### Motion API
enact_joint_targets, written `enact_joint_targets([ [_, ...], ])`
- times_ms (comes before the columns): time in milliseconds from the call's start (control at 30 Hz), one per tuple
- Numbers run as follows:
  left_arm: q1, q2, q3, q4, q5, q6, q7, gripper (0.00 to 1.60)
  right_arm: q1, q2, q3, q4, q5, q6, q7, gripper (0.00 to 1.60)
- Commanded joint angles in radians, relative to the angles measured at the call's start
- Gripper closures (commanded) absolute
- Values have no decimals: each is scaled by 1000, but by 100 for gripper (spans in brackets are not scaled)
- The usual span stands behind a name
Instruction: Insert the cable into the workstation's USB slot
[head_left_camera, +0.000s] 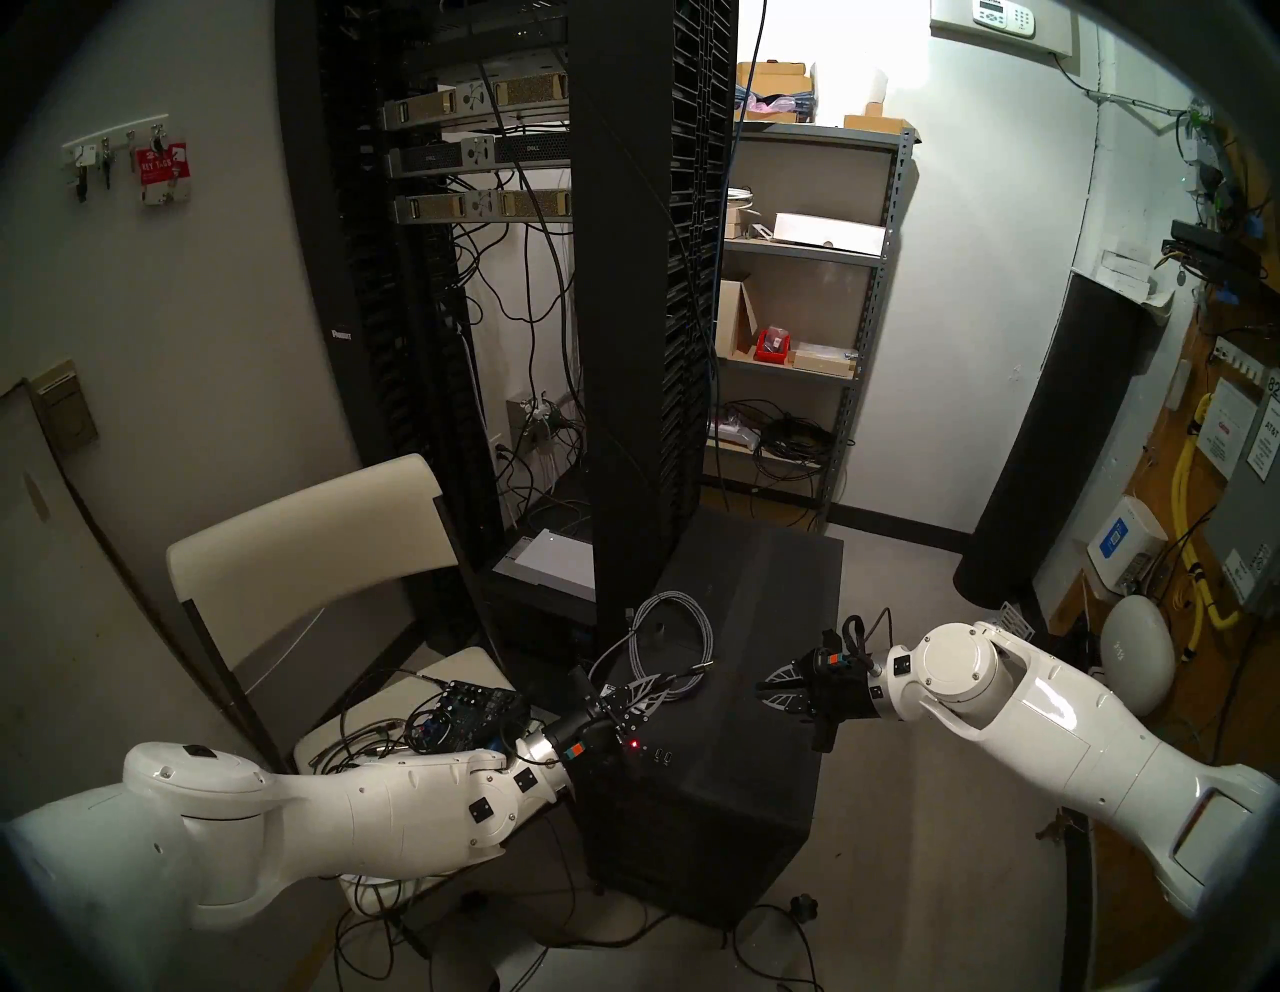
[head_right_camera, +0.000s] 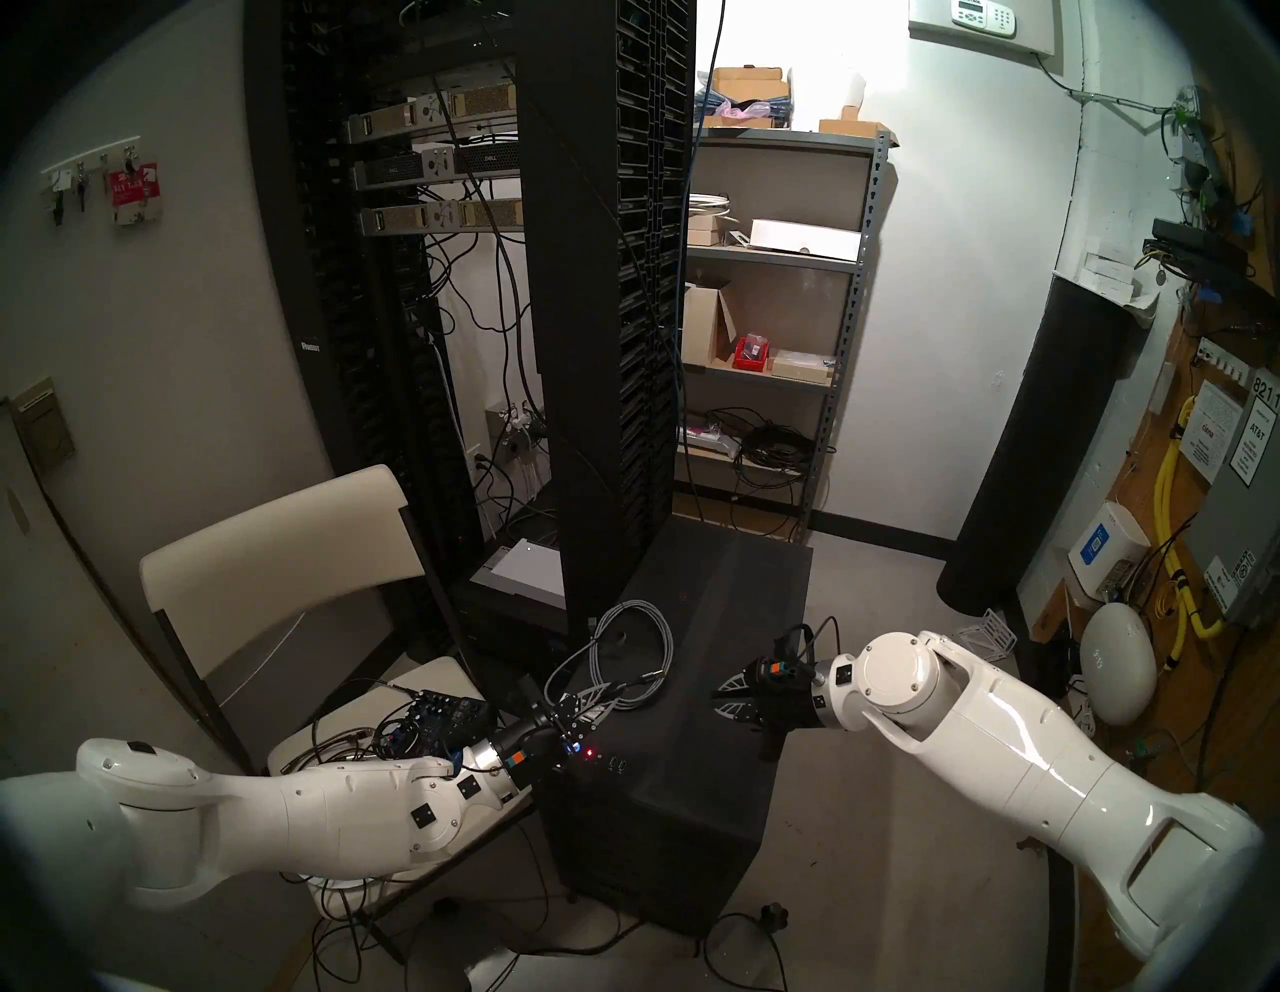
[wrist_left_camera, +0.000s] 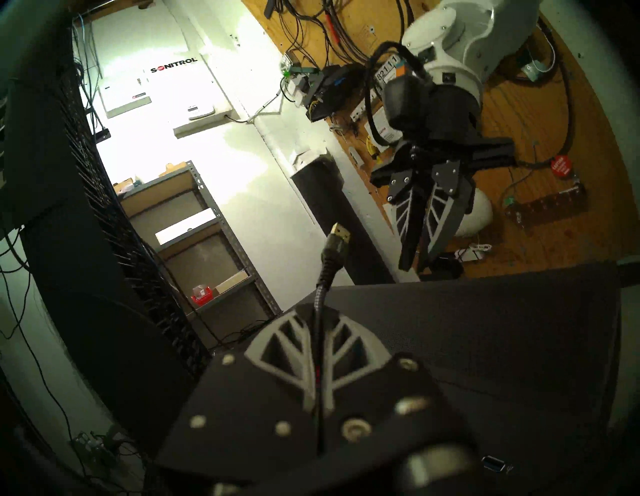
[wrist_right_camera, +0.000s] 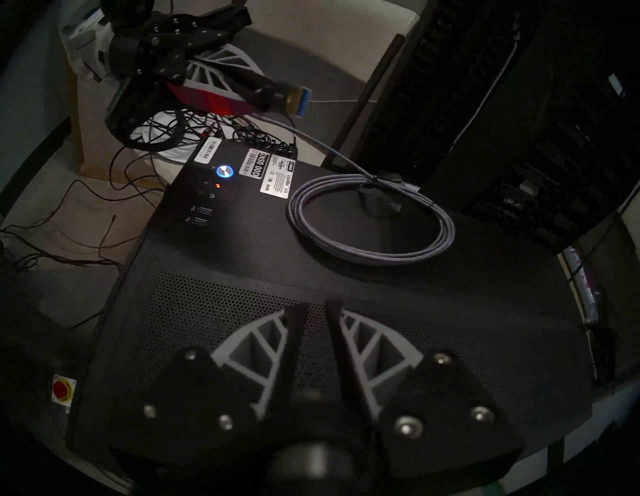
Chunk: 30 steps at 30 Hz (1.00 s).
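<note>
The black workstation (head_left_camera: 734, 748) stands low in the middle, with a blue light (wrist_right_camera: 224, 171), a red LED and two USB slots (wrist_right_camera: 201, 216) near its front edge. The grey braided cable (wrist_right_camera: 370, 221) lies coiled on its top. My left gripper (head_left_camera: 673, 690) is shut on the cable just behind its plug (wrist_left_camera: 337, 239), which sticks out past the fingertips above the top's left side. My right gripper (wrist_right_camera: 317, 305) hovers over the mesh on the right side, its jaws a narrow gap apart with nothing between them. It faces the plug from a short distance.
A tall black server rack (head_left_camera: 651, 277) rises directly behind the workstation. A folding chair (head_left_camera: 312, 540) with a circuit board (head_left_camera: 471, 713) and loose wires stands at the left. A metal shelf (head_left_camera: 803, 277) and a black cylinder (head_left_camera: 1053, 450) stand at the back right.
</note>
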Motion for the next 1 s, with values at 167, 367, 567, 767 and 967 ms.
enact_joint_targets([
  [167,12,-34,-21,-7,-42,-52,16,160,-17,-137,62,69,168,-197,-23,68],
  [367,17,-58,-39,1,-79,-52,31,160,-62,-142,93,88,302,-300,39,61],
  [567,13,-80,-51,16,-118,-52,30,160,-77,-152,109,115,402,-364,122,48],
  [767,9,-92,-51,31,-141,-52,16,160,-71,-169,118,142,449,-390,174,50],
  [967,15,-86,-44,14,-151,-52,-1,160,-61,-192,121,168,451,-393,173,53],
])
